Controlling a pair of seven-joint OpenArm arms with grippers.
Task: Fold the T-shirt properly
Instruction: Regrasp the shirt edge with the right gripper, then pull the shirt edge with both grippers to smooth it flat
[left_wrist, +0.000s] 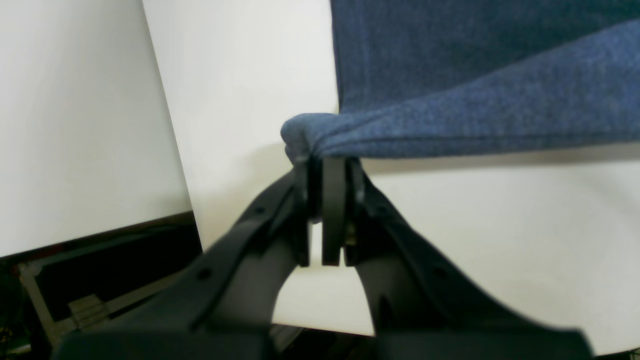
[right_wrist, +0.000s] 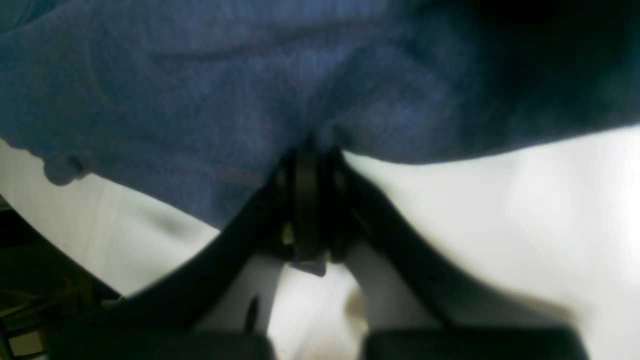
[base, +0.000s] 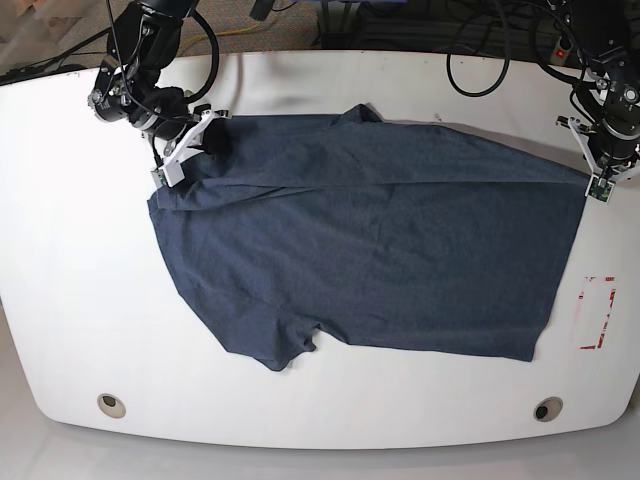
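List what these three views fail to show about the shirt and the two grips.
- Right wrist view: blurred; where on the T-shirt the right gripper bites is unclear.
- Left wrist view: the picture's edges cut off most of the shirt beyond the left gripper.
- Base view: the lettering near the collar cannot be seen; the jaws are too small to judge.
- Table under the cloth: hidden.

The T-shirt (base: 370, 250) is dark navy blue with a fine heathered fleck and no print showing. It lies on a plain white surface (base: 90, 300). The left hand (left_wrist: 327, 165) and the right hand (right_wrist: 307, 155) are both black with white finger brackets. Near the left hand, the surface carries a red-and-white rectangular mark (base: 597, 313).
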